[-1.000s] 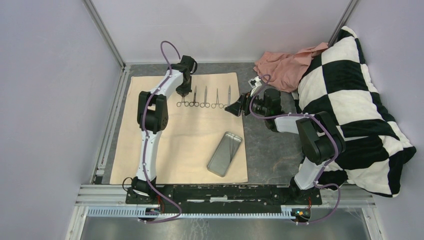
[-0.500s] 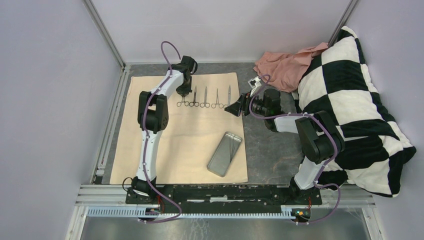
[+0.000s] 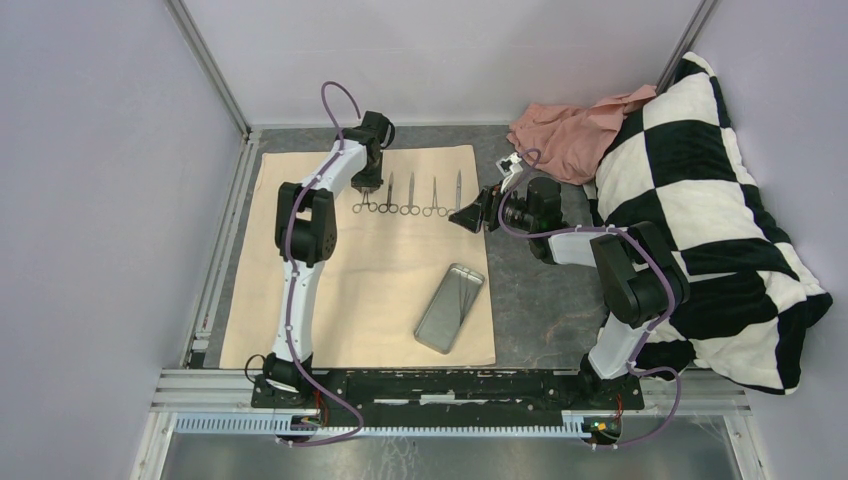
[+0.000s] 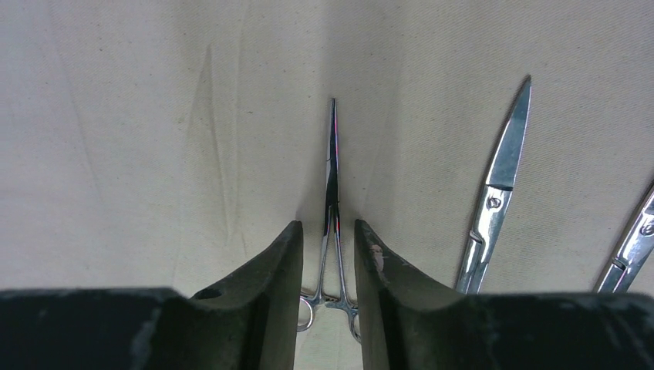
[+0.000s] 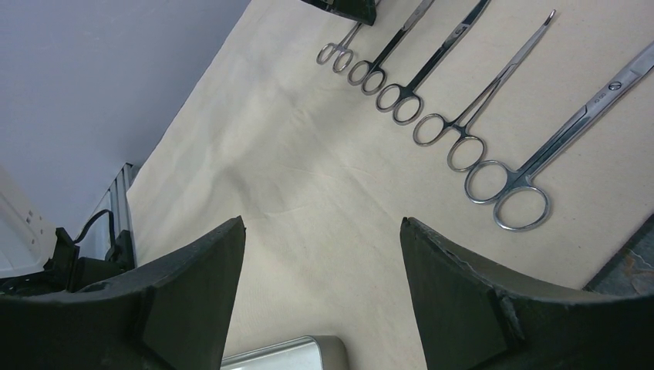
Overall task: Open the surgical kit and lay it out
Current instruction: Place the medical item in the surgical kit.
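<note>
Laying slim silver clamp (image 4: 333, 166) on beige cloth (image 4: 116, 154) | left tool (image 4: 328, 227) narrow, astride it; right tool (image 5: 321, 223) wide | next: lift clear

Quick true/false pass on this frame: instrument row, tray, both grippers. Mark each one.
1. Five instruments lie in a row on the beige cloth. True.
2. The steel tray sits off the cloth on the grey table. False: it lies on the cloth, near its right edge.
3. The right gripper holds a pair of scissors. False: its jaws are wide open and empty, above the cloth.
4. The left gripper has its jaws on either side of the leftmost instrument. True.
5. The cloth is folded over the instruments. False: it is spread flat beneath them.
</note>
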Robot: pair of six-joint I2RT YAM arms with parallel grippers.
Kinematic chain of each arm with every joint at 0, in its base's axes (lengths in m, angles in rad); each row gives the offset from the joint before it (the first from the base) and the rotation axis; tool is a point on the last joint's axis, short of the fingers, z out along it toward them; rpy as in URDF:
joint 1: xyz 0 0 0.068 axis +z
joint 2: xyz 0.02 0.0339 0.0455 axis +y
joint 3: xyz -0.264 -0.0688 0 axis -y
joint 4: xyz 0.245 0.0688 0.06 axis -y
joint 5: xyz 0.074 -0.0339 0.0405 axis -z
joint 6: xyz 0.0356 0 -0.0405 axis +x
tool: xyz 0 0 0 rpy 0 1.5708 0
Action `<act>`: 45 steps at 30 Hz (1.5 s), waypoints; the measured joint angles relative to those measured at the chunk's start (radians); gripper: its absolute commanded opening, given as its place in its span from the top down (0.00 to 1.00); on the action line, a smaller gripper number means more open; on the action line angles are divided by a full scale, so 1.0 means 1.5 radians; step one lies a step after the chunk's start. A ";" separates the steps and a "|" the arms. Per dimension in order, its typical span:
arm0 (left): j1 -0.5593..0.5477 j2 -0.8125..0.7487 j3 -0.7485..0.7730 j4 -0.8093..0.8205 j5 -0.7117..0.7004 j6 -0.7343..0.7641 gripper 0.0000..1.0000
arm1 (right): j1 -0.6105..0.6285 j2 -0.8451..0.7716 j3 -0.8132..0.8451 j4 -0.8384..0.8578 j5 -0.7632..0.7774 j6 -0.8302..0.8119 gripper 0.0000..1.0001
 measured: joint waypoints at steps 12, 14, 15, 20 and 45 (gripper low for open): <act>0.001 -0.075 -0.097 0.036 0.012 0.000 0.73 | 0.000 0.002 0.000 0.012 -0.007 0.008 0.20; 0.001 -0.084 -0.104 0.043 0.019 0.000 0.77 | 0.000 0.004 0.000 0.013 -0.008 0.010 0.21; 0.001 -0.086 -0.105 0.046 0.019 0.000 0.78 | 0.000 0.005 0.000 0.014 -0.009 0.011 0.21; 0.001 -0.087 -0.107 0.052 0.023 0.000 0.82 | 0.000 0.011 0.000 0.019 -0.012 0.015 0.21; 0.001 -0.080 -0.140 0.079 0.036 -0.001 0.53 | 0.002 0.011 0.023 -0.047 0.019 -0.034 0.20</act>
